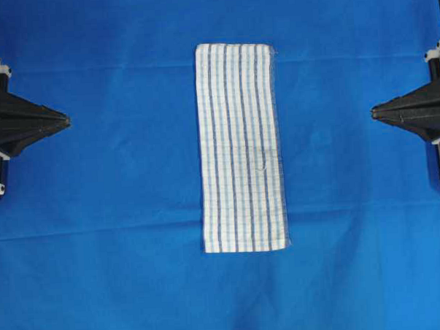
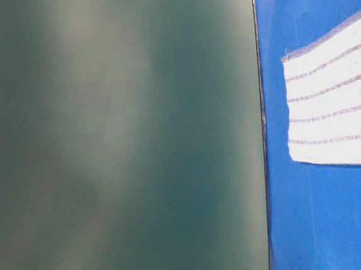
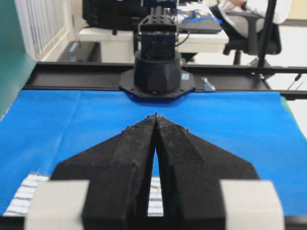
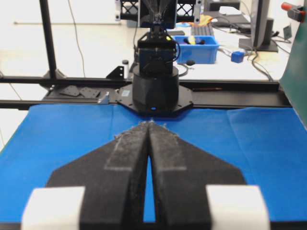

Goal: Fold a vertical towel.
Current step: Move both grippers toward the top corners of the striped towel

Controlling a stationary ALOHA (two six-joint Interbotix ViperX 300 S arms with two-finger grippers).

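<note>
Overhead exterior view: white rectangular woven towel (image 1: 240, 147) with thin dark-blue and light-blue lengthwise stripes, spread flat at centre of large plain blue cloth (image 1: 121, 235), long axis running top to bottom. Black left gripper (image 1: 63, 122) at left edge, tips pressed together, pointing toward the towel, well apart from it. Black right gripper (image 1: 375, 113) at right edge, likewise closed to a point, well apart from the towel.

Table-level exterior view: blurred dark-green panel (image 2: 118, 140) filling the left part. One end of the striped towel (image 2: 336, 109) at right, flat on the blue cloth (image 2: 321, 224).

Left wrist-mounted view: left gripper (image 3: 155, 118) in foreground, foam-padded fingers (image 3: 129, 153) meeting at the tips, nothing pinched. Corner of the towel (image 3: 24, 194) visible below at lower left, on the blue cloth (image 3: 230, 124). Black base of the opposite arm (image 3: 157, 72) beyond the cloth's far edge.

Right wrist-mounted view: right gripper (image 4: 148, 124) with fingers (image 4: 170, 158) pressed together, holding nothing, above the blue cloth (image 4: 249, 139). Black arm base (image 4: 154, 88) facing it.
</note>
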